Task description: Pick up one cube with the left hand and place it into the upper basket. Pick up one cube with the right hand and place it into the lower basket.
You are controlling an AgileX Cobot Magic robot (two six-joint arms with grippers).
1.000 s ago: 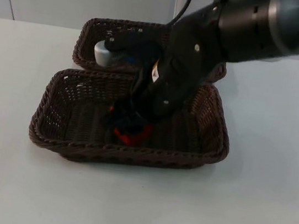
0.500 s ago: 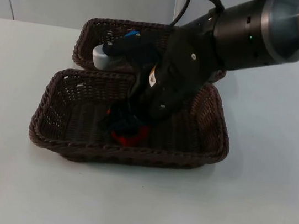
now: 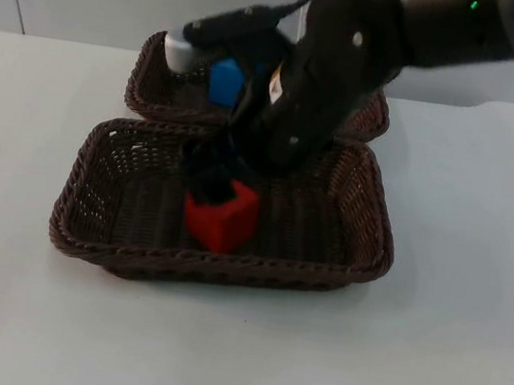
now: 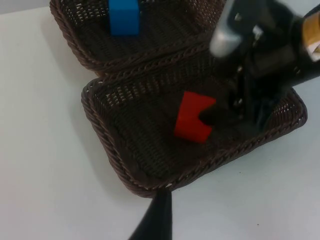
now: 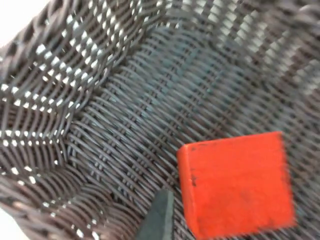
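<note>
Now that the right claw (image 3: 214,169) has lifted clear, open and empty, the red cube (image 3: 221,214) sits released in the lower basket (image 3: 362,265). From the left wrist, the blue cube (image 4: 123,17) lies in the upper basket (image 4: 65,35); the left claw's state I cannot tell. Right wrist: red cube (image 5: 237,185) on wicker, so both placements look done.

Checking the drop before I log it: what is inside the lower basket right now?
A red cube sits on the lower basket floor. The right gripper hangs just above it and covers part of the floor behind the cube.
</note>
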